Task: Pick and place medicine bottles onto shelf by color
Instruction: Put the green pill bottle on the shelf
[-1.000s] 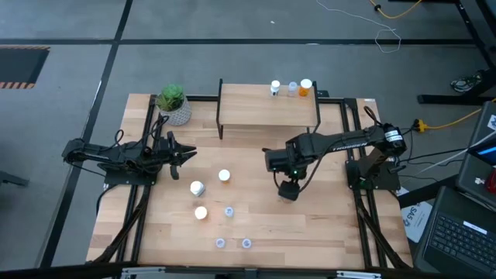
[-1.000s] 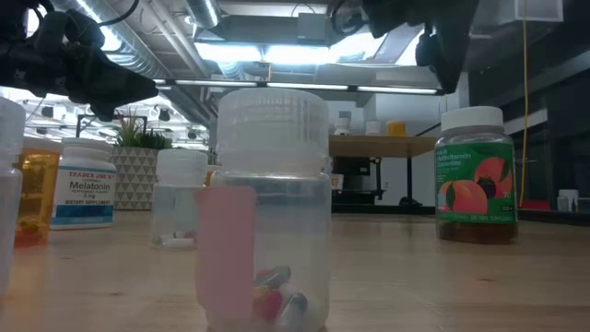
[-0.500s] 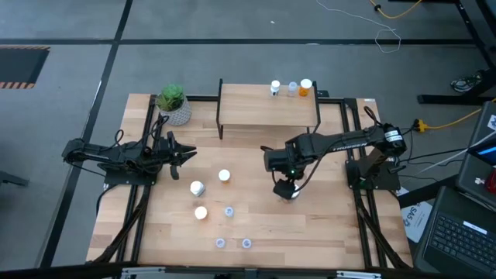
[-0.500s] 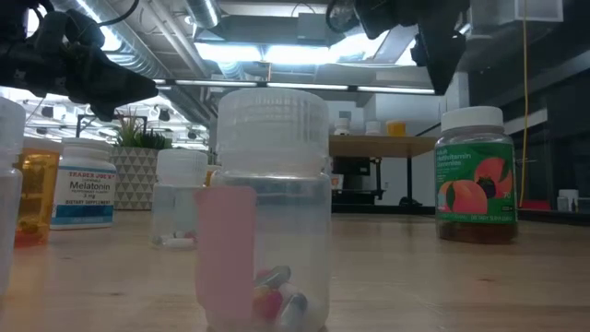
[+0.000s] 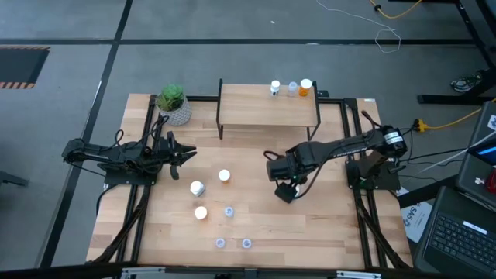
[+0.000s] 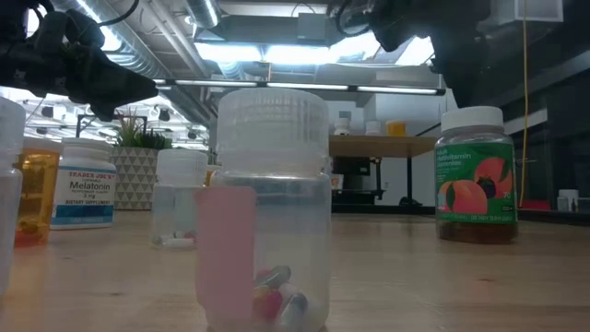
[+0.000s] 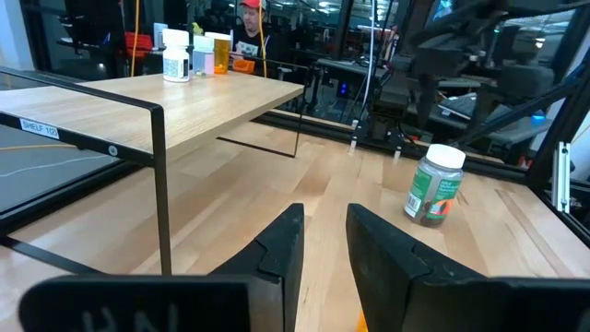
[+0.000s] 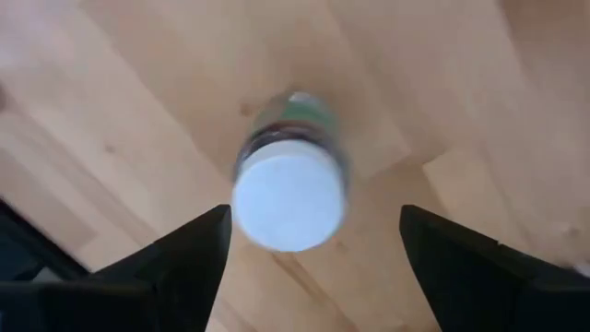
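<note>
We see the right pincer spread open directly above the white-capped green bottle; at nine o'clock, the left pincer waits, slightly parted and empty.

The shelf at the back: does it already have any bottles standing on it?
Yes: three small bottles stand in a row at the far right end of the shelf, seen from above.

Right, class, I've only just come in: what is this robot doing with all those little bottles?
It is sorting medicine bottles onto the low light-wood shelf with black metal legs, where three small bottles stand already. The right gripper hangs open directly over the larger greenish white-capped bottle, fingers either side, not yet gripping. The left gripper waits beside the potted plant. Several bottles remain on the table.
</note>
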`<state>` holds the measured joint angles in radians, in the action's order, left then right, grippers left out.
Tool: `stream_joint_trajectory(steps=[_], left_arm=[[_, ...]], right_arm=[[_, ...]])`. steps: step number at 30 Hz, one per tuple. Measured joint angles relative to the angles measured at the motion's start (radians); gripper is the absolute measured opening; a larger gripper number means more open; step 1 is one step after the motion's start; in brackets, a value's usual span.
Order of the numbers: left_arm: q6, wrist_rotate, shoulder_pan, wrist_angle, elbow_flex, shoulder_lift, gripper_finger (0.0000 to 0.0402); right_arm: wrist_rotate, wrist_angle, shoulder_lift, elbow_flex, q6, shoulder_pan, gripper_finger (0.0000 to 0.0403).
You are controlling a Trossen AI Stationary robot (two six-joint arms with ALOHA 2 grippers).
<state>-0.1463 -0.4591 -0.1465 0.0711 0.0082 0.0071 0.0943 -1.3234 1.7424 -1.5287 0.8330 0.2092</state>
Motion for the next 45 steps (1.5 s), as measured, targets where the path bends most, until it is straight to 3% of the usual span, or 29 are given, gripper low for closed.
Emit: stream_joint_trajectory(steps=[14,25,45], left_arm=[[0.0,0.0,0.0,-0.001,0.0,0.0,0.008],[0.0,0.0,0.0,-0.002,0.0,0.0,0.008],[0.0,0.0,0.0,-0.002,0.0,0.0,0.008]], right_arm=[[0.014,0.139,0.0,0.011,-0.007,0.056,0.0316],[-0.066,0.083,0.0,0.011,0.054,0.059,0.0316],[-0.07,0.072,0.045,0.038,0.205,0.058,0.0316]])
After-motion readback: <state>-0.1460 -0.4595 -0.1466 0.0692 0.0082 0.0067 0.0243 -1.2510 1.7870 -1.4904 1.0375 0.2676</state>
